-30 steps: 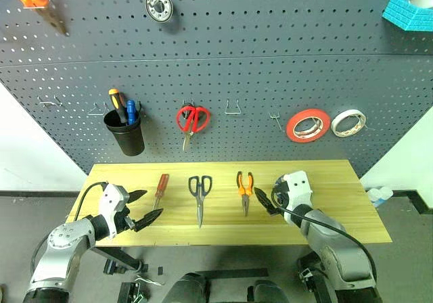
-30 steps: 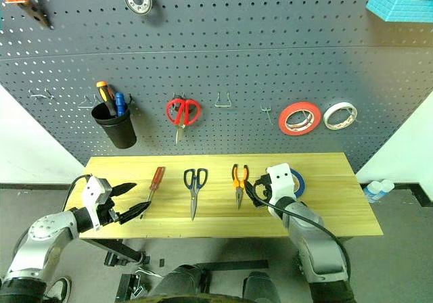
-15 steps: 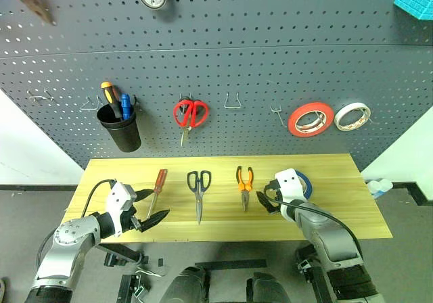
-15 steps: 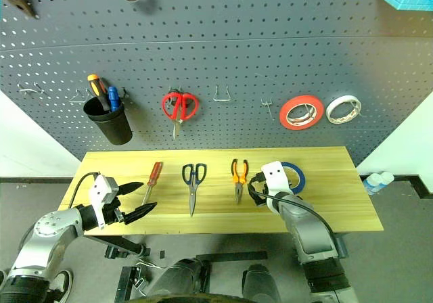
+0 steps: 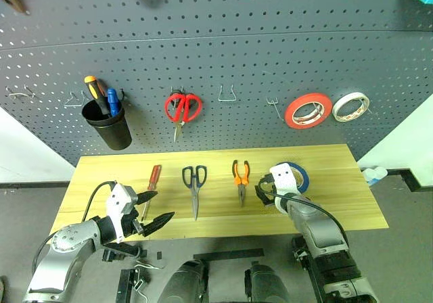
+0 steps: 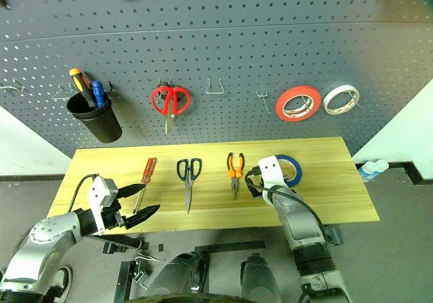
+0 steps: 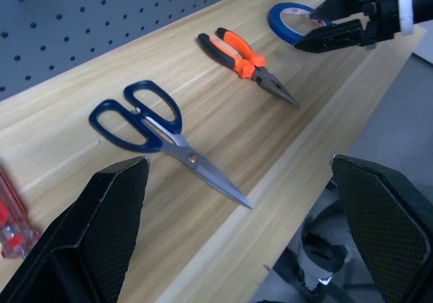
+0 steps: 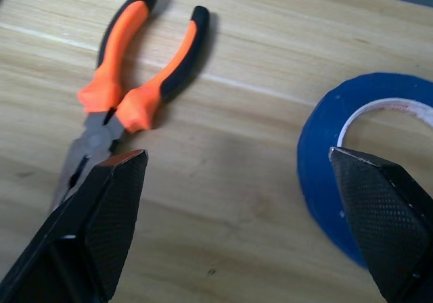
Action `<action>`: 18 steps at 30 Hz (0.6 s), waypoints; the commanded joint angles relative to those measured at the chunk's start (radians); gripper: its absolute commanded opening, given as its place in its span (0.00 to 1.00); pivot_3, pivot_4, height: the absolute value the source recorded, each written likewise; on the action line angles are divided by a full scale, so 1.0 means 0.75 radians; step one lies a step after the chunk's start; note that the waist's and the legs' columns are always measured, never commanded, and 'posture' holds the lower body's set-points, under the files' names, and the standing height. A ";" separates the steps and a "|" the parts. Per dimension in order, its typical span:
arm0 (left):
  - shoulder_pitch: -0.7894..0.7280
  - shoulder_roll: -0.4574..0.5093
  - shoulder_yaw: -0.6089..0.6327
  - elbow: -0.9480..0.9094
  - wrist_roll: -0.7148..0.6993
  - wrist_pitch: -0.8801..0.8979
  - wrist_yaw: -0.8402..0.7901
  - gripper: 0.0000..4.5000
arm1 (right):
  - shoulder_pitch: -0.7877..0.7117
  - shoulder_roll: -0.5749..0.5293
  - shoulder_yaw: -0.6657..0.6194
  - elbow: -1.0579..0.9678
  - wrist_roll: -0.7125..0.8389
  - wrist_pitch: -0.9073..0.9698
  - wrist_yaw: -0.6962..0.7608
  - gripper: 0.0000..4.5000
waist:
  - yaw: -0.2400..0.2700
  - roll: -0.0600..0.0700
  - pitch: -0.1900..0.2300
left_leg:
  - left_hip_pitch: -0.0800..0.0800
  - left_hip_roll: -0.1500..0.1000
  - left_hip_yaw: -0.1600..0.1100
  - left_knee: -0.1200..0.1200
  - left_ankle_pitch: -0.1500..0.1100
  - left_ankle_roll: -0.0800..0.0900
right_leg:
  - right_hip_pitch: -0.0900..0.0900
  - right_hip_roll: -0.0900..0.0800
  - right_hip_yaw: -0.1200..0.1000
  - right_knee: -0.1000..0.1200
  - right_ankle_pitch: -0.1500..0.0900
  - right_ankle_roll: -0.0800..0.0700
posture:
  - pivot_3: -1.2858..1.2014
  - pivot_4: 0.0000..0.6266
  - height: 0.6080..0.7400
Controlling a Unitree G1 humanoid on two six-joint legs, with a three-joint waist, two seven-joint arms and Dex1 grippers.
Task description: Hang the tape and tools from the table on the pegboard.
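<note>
On the table (image 5: 352,208) lie four loose things in a row — one red-handled screwdriver (image 5: 152,182) nearest the left end, one pair of dark blue scissors (image 5: 194,185) next, one pair of orange-and-black pliers (image 5: 240,180) after that, and one ring of blue tape (image 5: 302,175) toward the right end. All four lie flat on the wood, apart from each other. No words or labels can be read on any of them.

Behind the table stands the pegboard (image 5: 223,53). On it hang one pair of red scissors (image 5: 182,107), one red-orange roll (image 5: 308,111) and one white roll (image 5: 351,106). One black cup (image 5: 108,126) hangs there too, with two screwdrivers standing in it — one orange-handled, one blue-handled. A few bare metal hooks stick out between these things.

The left gripper (image 5: 151,210) is by the front edge of the table near the left end, just in front of the red-handled screwdriver. Its two black fingers are spread wide and hold nothing. The right gripper (image 5: 264,195) is low over the wood between the pliers and the blue tape, just beside the tape. Its fingers are spread wide too, and they hold nothing.
</note>
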 commanded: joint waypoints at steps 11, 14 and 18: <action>0.057 0.016 0.053 -0.192 -0.065 0.081 0.053 0.99 | -0.135 0.007 -0.024 0.200 -0.063 -0.084 -0.050 1.00 | -0.002 -0.004 0.040 | -0.002 0.000 0.000 -0.002 0.000 0.000 | -0.002 0.000 0.000 -0.001 0.000 0.000 | 0.54 0.36 1.00; 0.071 0.014 0.054 -0.215 -0.069 0.094 0.059 0.99 | -0.160 0.009 -0.043 0.250 -0.059 -0.090 -0.047 1.00 | -0.007 -0.004 0.048 | -0.003 0.000 0.000 -0.002 0.000 0.000 | -0.003 0.000 0.000 -0.001 0.000 0.000 | 0.55 0.37 1.00; 0.081 0.017 0.056 -0.244 -0.083 0.113 0.072 0.99 | -0.191 0.003 -0.042 0.305 -0.062 -0.107 -0.026 1.00 | -0.019 -0.003 0.053 | -0.004 0.000 0.000 -0.002 0.000 0.000 | -0.004 0.000 0.000 -0.001 0.000 0.000 | 0.55 0.38 1.00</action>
